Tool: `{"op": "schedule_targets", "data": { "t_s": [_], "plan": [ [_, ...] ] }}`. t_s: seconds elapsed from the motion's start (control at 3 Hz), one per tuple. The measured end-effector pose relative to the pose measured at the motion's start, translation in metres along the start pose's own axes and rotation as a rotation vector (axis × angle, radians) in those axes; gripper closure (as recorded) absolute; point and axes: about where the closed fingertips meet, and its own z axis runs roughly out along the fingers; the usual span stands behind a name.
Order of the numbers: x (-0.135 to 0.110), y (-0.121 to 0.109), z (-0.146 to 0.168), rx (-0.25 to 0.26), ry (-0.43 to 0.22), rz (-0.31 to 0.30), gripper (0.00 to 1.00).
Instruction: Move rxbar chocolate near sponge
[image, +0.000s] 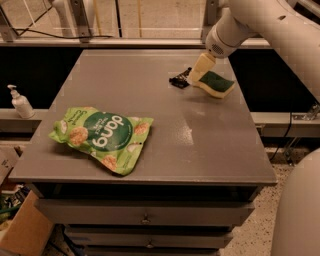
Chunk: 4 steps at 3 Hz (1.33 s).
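The gripper hung low over the far right of the counter. Its cream tip hid one end of the rxbar chocolate — a small dark shape, lettering unreadable — just beside the sponge. Whether it clasped the bar could not be told.

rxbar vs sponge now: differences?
The rxbar chocolate is black, flat and smaller; the sponge is green over yellow and thicker. The gripper, between them, hides the rxbar chocolate's right end; the sponge shows almost whole. Both lie close together at the table's far right.
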Motion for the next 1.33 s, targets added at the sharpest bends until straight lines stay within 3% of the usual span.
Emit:
{"op": "schedule_targets", "data": {
  "t_s": [0.67,1.33],
  "plan": [
    [-0.001,0.004,0.004,-0.006,-0.007,-0.022,0.00],
    [0.048,-0.027,-0.014,0.022,-0.039,0.038,0.00]
  ]
}}
